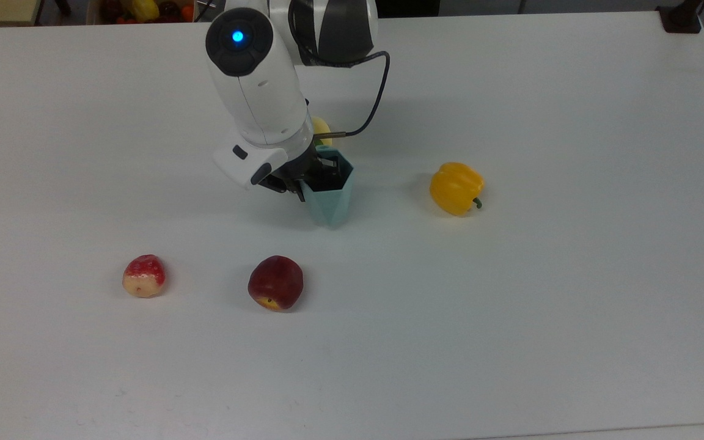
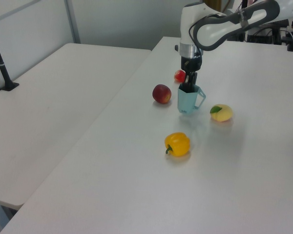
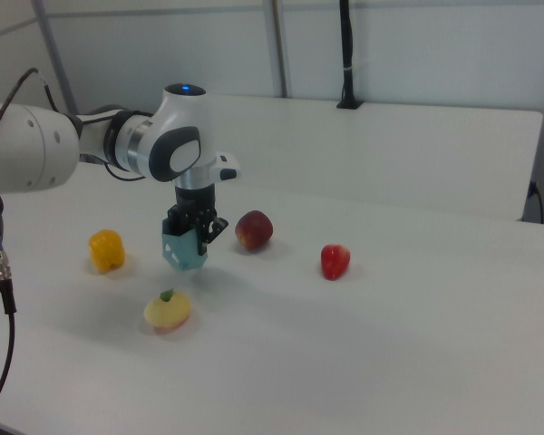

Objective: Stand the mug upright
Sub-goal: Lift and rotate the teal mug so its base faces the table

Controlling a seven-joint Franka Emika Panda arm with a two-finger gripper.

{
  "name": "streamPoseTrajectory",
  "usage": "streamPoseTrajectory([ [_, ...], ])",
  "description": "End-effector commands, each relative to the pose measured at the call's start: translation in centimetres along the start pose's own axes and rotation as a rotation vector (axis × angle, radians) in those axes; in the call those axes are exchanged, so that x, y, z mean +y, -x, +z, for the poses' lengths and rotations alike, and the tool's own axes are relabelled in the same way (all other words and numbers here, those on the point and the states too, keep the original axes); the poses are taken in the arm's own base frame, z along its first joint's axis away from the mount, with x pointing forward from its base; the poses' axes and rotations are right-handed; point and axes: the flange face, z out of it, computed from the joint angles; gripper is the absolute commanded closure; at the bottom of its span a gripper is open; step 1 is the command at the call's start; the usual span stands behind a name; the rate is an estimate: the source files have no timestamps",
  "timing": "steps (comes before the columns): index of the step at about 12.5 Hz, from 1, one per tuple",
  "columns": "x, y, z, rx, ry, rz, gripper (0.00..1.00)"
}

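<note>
Mug (image 2: 187, 100), rigid, prob. light, matte facets give fair grip, hangs opening-up between peach (image 2: 161, 93) and lemon (image 2: 221, 113); gripper (image 2: 189, 84) pinches rim wall, one finger inside: best hold pt.

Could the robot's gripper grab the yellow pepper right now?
Probably not yet. The gripper is shut on the mug, gripping its rim, so it is busy. Nothing lies on the white table between the mug and the yellow pepper, so the way looks free once it lets go.
</note>
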Motion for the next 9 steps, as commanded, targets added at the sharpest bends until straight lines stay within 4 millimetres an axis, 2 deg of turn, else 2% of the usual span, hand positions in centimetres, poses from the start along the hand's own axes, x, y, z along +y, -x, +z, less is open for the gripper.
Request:
streamPoseTrajectory([
  [1, -1.1, -1.4, 1.9, 0.006, -0.062, -0.076, 1.00],
  [4, -1.1, -2.0, 2.5, 0.007, -0.072, -0.074, 1.00],
  [5, -1.1, -2.1, 2.5, 0.009, -0.071, -0.079, 0.88],
  [6, -1.2, -2.1, 2.4, 0.010, -0.071, -0.084, 0.61],
  [7, -1.8, -2.1, 2.4, 0.010, -0.069, -0.088, 0.16],
  [8, -2.7, -2.1, 2.3, 0.011, -0.060, -0.108, 0.00],
  [9, -3.2, -2.1, 2.1, 0.015, -0.059, -0.113, 0.00],
])
